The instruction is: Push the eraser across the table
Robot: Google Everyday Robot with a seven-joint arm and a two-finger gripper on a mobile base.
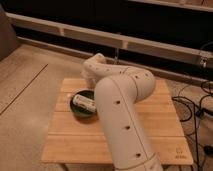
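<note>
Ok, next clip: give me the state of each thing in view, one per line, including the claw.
arm: bent over the table, hiding its middle
claw: not visible, hidden somewhere behind the arm's far end near the table's back edge
green bowl: upright on the table's left part, partly covered by the arm
whitish packet: lying inside the green bowl
table: standing level
eraser: not visible in this view

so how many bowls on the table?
1: a green bowl on the table's left side, a whitish packet inside. The arm may hide more. The gripper isn't visible.
</note>
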